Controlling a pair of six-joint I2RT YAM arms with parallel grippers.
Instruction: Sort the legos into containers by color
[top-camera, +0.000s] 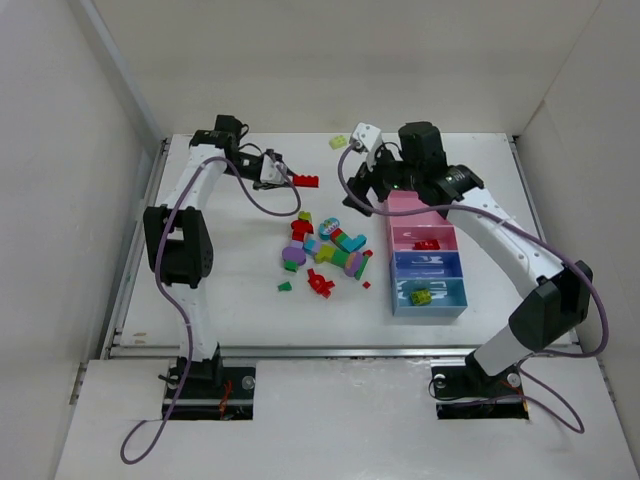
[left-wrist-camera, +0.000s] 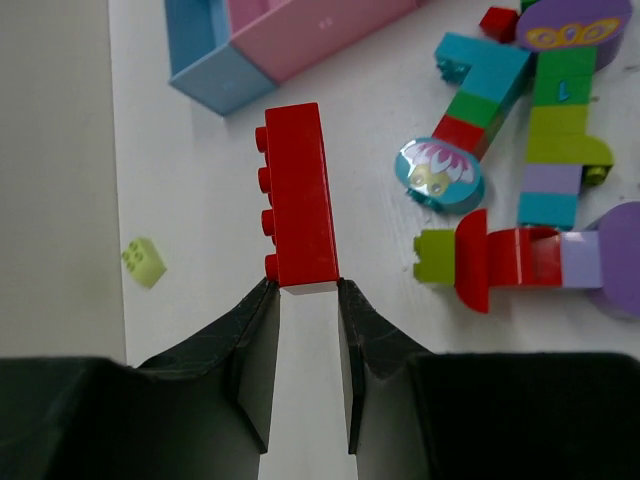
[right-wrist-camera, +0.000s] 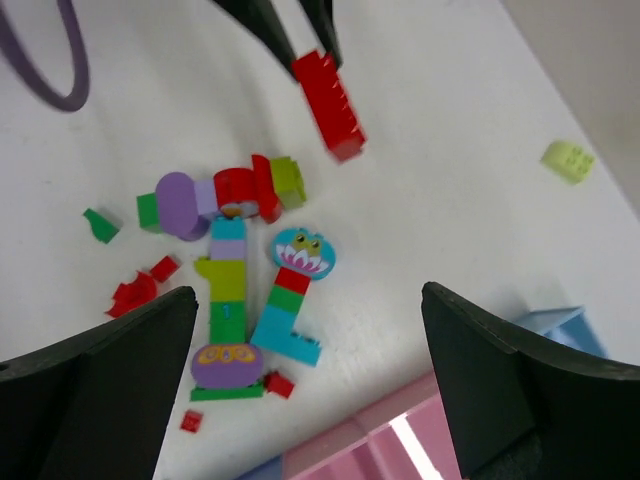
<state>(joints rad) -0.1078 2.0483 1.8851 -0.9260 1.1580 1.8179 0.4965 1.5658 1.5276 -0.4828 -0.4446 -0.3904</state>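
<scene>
White bench (top-camera: 240, 300), white walls (top-camera: 60, 200) | left fingers (left-wrist-camera: 240, 350) clamped on red brick (left-wrist-camera: 300, 200) | right fingers (right-wrist-camera: 110, 350) apart | loose legos (top-camera: 325, 255) beside containers (top-camera: 404, 238)

Right of centre on the table (top-camera: 250, 300): containers (top-camera: 392, 262), 1 strip running near to far. In the nearest compartment, 1 small piece (top-camera: 420, 296); in the 3rd compartment from the near end, a 2nd piece (top-camera: 428, 243). Left of the strip's far end: right gripper (right-wrist-camera: 307, 292), fingers wide apart, nothing between them.

Left of the strip, mid-table: legos (top-camera: 325, 252) in a loose cluster, several joined in chains, a few bits scattered along its near side.

Behind the cluster and slightly left: left gripper (left-wrist-camera: 306, 287), long brick (left-wrist-camera: 298, 195) pinched at 1 end between its fingertips, the rest jutting toward the strip.

Near the far edge, apart from everything: 1 lone brick (top-camera: 338, 142), behind the gap between the 2 grippers.
</scene>
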